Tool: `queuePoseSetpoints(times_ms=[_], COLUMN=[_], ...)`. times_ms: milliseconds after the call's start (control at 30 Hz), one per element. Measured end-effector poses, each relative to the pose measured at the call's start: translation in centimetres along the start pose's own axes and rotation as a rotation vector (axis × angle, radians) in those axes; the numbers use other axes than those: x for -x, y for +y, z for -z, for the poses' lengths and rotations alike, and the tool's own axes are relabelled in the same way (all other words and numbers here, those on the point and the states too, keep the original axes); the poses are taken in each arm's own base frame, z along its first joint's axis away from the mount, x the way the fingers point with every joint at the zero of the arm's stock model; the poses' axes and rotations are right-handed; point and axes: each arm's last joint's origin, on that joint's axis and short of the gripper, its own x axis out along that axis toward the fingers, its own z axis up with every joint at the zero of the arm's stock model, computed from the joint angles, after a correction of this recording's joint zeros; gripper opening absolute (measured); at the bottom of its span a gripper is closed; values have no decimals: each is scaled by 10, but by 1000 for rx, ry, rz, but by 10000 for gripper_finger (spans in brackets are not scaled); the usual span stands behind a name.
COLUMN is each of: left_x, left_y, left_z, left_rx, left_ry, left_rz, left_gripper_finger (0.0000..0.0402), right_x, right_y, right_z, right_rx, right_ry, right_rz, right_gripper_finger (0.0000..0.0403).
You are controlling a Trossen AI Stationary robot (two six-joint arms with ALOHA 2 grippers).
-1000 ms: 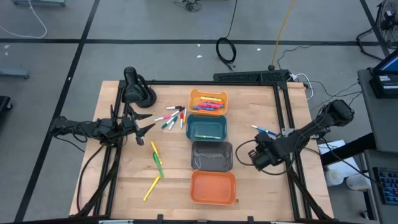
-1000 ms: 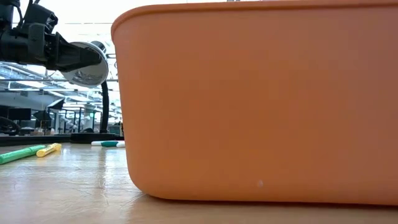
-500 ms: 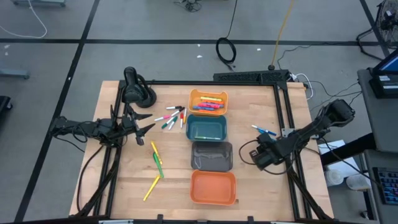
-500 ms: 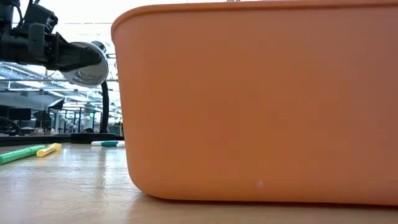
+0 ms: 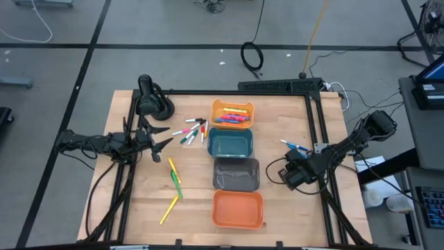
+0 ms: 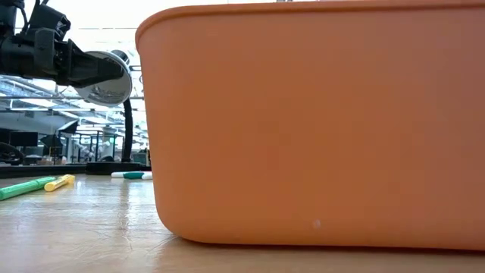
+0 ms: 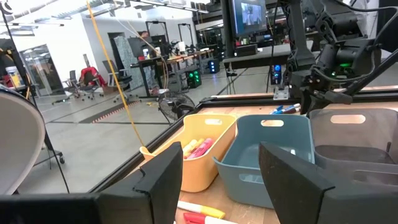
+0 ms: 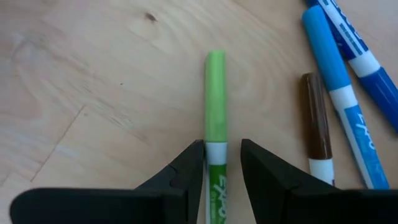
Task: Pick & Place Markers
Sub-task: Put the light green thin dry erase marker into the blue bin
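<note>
The sorting is judged to be at an early stage. Several markers [image 5: 235,114] are already seen lying in the light orange bin [image 5: 216,106] at the far end of the row, pink and yellow among them. A marker or two appears to lie in the teal bin [image 5: 214,142] next to it, though this cannot be made out for certain. The grey bin [image 5: 219,165] and the near orange bin [image 5: 218,199] are seen with nothing clearly in them.

Much is left on the wooden table [image 5: 298,118]. A loose cluster of markers [image 5: 192,130] is spread just left of the light orange bin, yellow and green markers [image 5: 174,177] lie nearer on the left side, and a few blue markers [image 5: 294,146] lie near the right edge.

The right gripper [image 8: 222,165] is set low over that right-hand group, its fingers partly open around a green marker [image 8: 215,118], which lies flat on the wood beside a brown marker [image 8: 316,121] and blue ones. That marker is judged not yet gripped or lifted.

The left gripper [image 5: 164,137] is held above the left side of the table, its fingers spread wide and empty, near the cluster.
</note>
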Motion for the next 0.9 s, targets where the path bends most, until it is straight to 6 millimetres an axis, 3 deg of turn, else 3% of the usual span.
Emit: queuePoseSetpoints(times_ms=[300,667,900], left_x=[0,0,0], left_y=[0,0,0], left_z=[0,0,0], left_rx=[0,0,0], left_ry=[0,0,0], left_rz=[0,0,0], left_gripper_finger=[214,214,214], right_x=[0,0,-1], right_y=[1,2,2], right_z=[0,0,0], right_rx=[26,25,29], right_ry=[4,7,7], right_rz=[-8,-14,-15], right_gripper_finger=[92,28,38])
